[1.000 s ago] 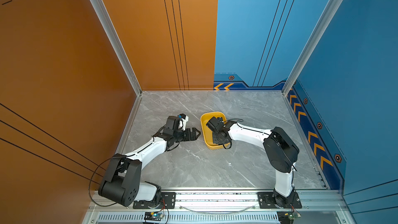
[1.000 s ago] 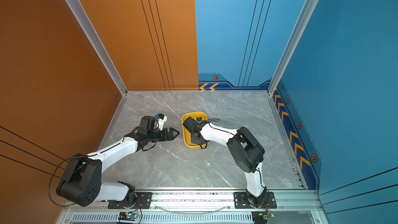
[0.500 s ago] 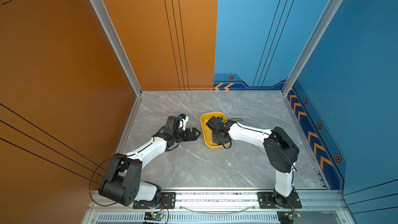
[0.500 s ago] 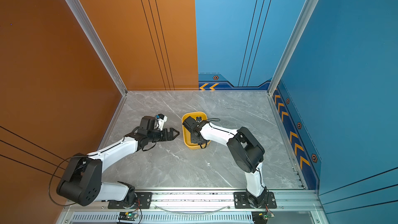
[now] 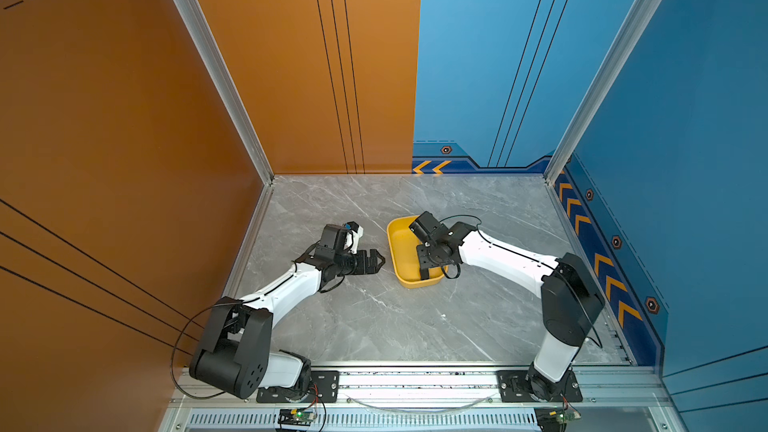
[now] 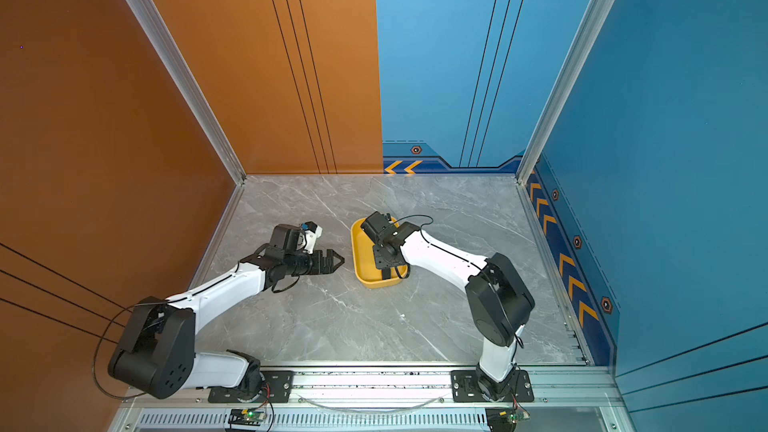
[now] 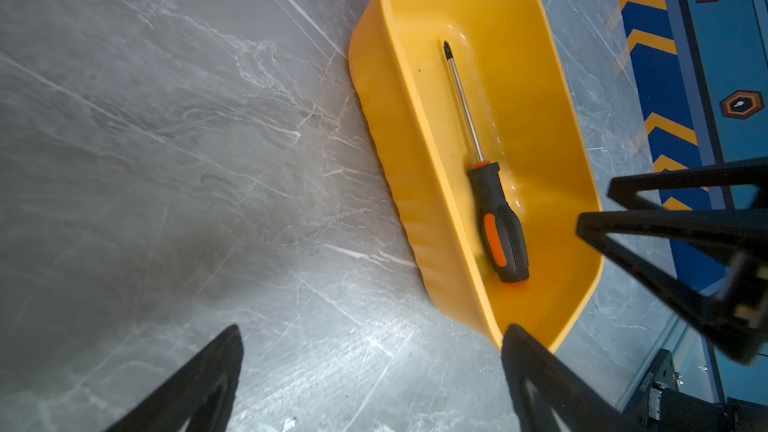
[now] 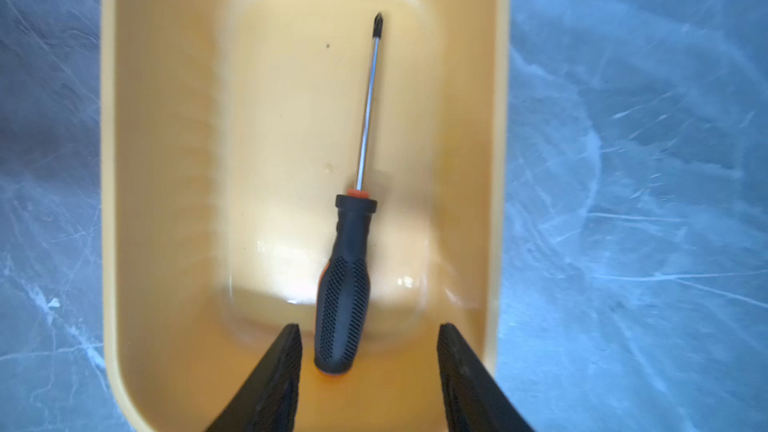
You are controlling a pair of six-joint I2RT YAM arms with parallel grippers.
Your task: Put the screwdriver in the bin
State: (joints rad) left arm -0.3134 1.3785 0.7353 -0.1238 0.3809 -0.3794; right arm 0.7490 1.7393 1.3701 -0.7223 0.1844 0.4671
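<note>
The right gripper (image 8: 368,328) has parted its jaws, letting go of the screwdriver (image 8: 345,284).

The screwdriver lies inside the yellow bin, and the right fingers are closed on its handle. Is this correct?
Not quite: the screwdriver lies in the bin, but the right fingers stand apart beside its handle, not closed on it. The right wrist view shows this.

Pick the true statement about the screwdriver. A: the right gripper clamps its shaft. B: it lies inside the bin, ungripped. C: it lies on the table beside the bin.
B: the screwdriver lies on the floor of the bin, with the right gripper open and its jaws apart either side of the handle end.
</note>
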